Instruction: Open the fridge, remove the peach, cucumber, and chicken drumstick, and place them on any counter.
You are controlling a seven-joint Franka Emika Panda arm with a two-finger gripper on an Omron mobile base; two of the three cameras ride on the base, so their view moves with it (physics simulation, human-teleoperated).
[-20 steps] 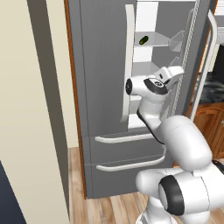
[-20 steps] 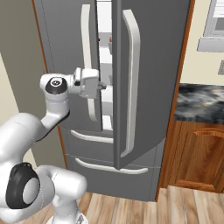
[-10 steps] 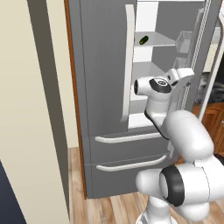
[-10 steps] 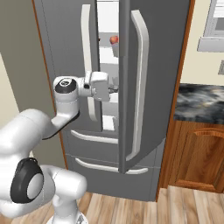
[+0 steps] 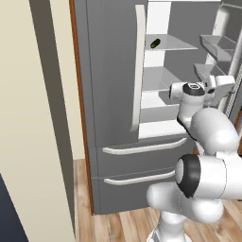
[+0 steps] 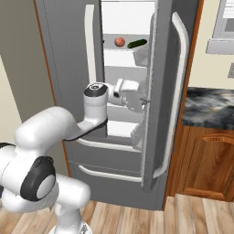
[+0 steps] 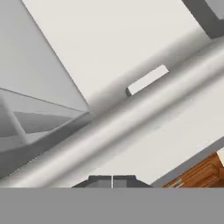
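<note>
The fridge is dark grey; its left door is closed and its right door stands partly open. In the right base view, the peach and the cucumber lie side by side on an upper shelf. The cucumber also shows in the left base view. The chicken drumstick is hidden. My gripper is shut, with nothing between its fingers, and rests against the inner edge of the right door, well below that shelf. In the hand view the fingertips sit together facing the door's edge.
The marbled counter on brown cabinets stands right of the fridge, behind the open door. A beige wall rises on the left. The door's long pale handle sticks out toward the counter. White door bins hang inside the door.
The right fridge door has swung further open. My arm and shut gripper have moved to the right along with it, and the peach and cucumber now show more fully.
</note>
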